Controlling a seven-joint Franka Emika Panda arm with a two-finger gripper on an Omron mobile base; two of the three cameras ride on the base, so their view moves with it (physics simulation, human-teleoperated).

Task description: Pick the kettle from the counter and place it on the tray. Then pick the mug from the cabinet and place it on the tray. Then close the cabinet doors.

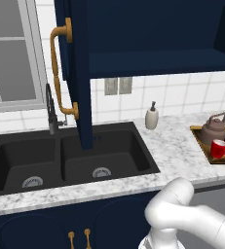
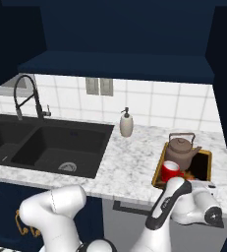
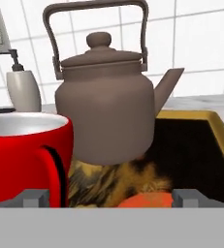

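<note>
The squat grey-brown metal kettle (image 3: pixel 104 111) stands on the flat dark tray with a golden-brown rim (image 2: pixel 206 170), which rests on the speckled marble counter (image 2: pixel 129 162) right of the black double sink (image 1: pixel 70 160). The small bright red mug (image 2: pixel 170 171) sits on the tray just in front of the kettle. The two-finger gripper (image 3: pixel 106 197) is spread, its tips apart beside the mug (nothing pinched). The navy blue cabinet door with a curved brass handle (image 1: pixel 80 73) hangs open.
</note>
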